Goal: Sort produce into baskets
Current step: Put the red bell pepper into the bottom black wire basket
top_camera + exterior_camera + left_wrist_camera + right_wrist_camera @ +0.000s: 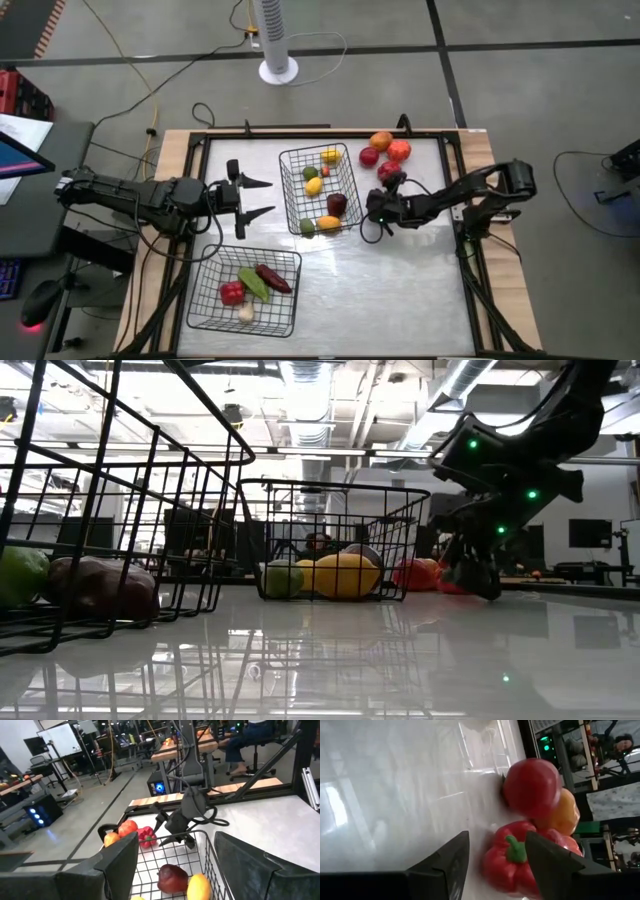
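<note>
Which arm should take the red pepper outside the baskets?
Right. Its gripper hangs open right at the red pepper; the left gripper waits across the far basket.

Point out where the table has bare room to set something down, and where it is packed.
Bare: the wide stretch of table right of the near basket and below the right gripper. Crowded: the far right corner, where loose fruit clusters beside the far basket.

Grey concrete floor (520, 25) with cables; white tower fan (277, 40) beyond table's far edge; ceiling ducts (310, 390); whiteboard (62, 740); wooden workbenches (190, 747).
</note>
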Robot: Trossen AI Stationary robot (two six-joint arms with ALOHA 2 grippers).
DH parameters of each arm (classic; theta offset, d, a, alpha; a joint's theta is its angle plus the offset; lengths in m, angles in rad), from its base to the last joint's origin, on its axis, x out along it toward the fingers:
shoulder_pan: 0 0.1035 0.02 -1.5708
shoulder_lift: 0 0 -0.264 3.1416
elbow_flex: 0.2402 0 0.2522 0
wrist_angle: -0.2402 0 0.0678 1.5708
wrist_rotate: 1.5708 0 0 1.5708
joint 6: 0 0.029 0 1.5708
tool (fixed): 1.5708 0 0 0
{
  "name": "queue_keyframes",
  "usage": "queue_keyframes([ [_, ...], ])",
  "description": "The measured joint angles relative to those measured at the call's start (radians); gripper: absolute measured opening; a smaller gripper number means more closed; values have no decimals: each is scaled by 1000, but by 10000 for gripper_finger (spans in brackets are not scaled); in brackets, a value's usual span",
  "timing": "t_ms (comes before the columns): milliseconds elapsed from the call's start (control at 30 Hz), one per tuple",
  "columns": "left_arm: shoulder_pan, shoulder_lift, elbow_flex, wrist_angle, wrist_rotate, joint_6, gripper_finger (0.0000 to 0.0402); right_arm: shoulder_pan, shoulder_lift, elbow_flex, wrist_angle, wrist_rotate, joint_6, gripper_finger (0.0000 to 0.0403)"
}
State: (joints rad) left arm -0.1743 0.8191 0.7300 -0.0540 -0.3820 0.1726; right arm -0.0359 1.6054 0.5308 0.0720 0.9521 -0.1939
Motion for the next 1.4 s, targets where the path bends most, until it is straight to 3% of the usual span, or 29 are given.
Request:
queue_keyframes([
  [200, 0, 0, 0, 0, -9, 3, 249, -66, 11, 0, 40, -17, -23, 203],
  [333, 0, 0, 0, 0, -12, 3, 249, -110, 32, 3, 68, -98, -23, 189],
  [600, 0, 0, 0, 0, -24, 16, 249, -138, 30, 2, 67, -113, -47, 151],
  [933, 0, 0, 0, -1, -25, 26, 249, -149, 31, 1, 40, -83, -72, 91],
  [1100, 0, 0, 0, 0, -26, 26, 249, -151, 32, 1, 38, -81, -73, 35],
  [1400, 0, 0, 0, 0, -58, 53, 249, -138, 30, 7, 24, -50, -69, 32],
])
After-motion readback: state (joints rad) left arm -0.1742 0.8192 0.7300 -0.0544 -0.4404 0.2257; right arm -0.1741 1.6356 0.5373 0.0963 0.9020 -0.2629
